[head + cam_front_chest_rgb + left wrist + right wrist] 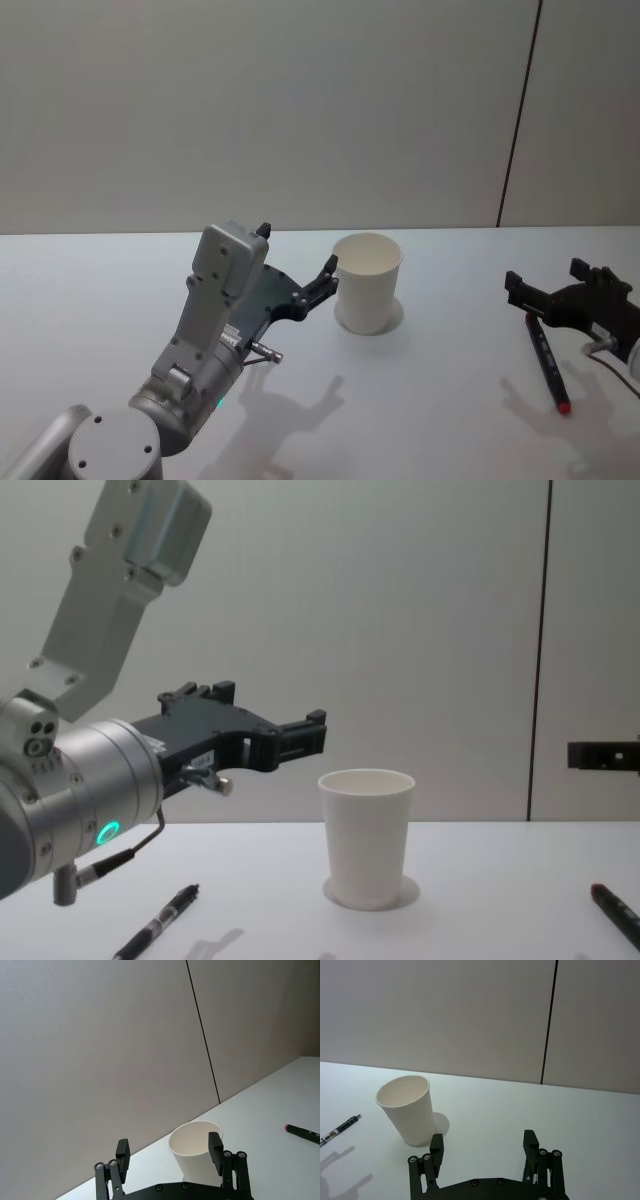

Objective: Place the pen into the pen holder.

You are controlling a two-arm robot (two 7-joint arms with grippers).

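Evidently, the cup (368, 282) is being flanked at centre frame by the left gripper (169, 1142), jaws spread just beside it, apparently to steady it. At the right edge, the right gripper (545, 275), jaws likewise spread, is being poised over the pen (548, 365) lying on the table (450, 420), seemingly for pickup.

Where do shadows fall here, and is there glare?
Head view: soft shadows of the left gripper and right gripper lie on the white table. Right wrist view: the white paper cup casts a shadow beside its base. No glare in either.
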